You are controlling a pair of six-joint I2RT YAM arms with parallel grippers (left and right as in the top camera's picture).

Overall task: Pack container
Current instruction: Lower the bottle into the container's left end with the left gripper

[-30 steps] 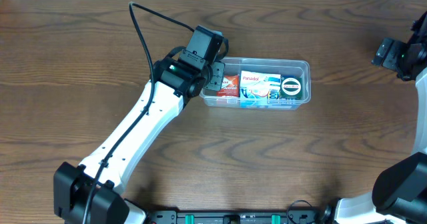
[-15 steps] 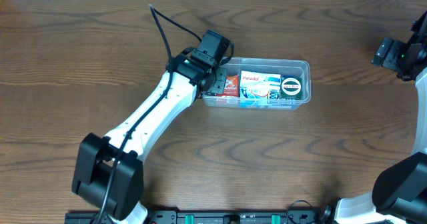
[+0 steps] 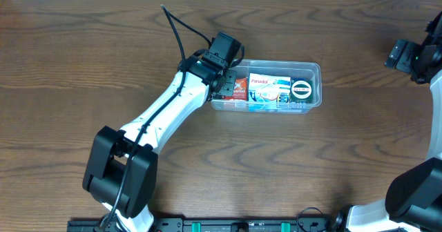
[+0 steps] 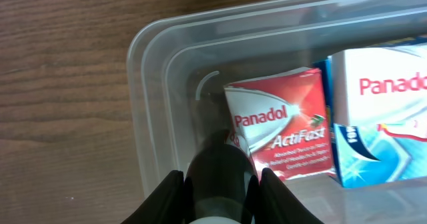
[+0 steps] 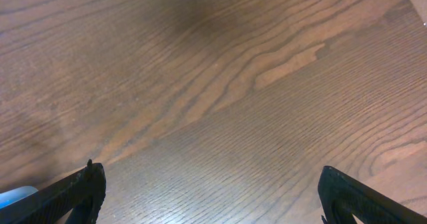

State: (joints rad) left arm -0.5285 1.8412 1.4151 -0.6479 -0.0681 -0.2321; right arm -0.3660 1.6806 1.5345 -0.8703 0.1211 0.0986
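Observation:
The clear plastic container (image 3: 276,63) lies at the table's middle. Inside it are a red Panadol ActiFast box (image 3: 239,88), a blue and white Panadol box (image 3: 269,90) and a dark green box with a round white label (image 3: 302,89). My left gripper (image 3: 222,81) is over the container's left end, shut on a dark rounded bottle (image 4: 220,167). In the left wrist view the bottle hangs over the empty left corner of the container (image 4: 143,47), beside the red box (image 4: 283,127). My right gripper (image 3: 409,54) is open and empty, far to the right.
Dark wood table all round. The right wrist view shows only bare wood between the open fingers (image 5: 213,184). The left arm's black cable loops up behind the container's left end (image 3: 181,30).
My left gripper has moved down, over the container's left end, with the bottle in it. The right arm has not moved.

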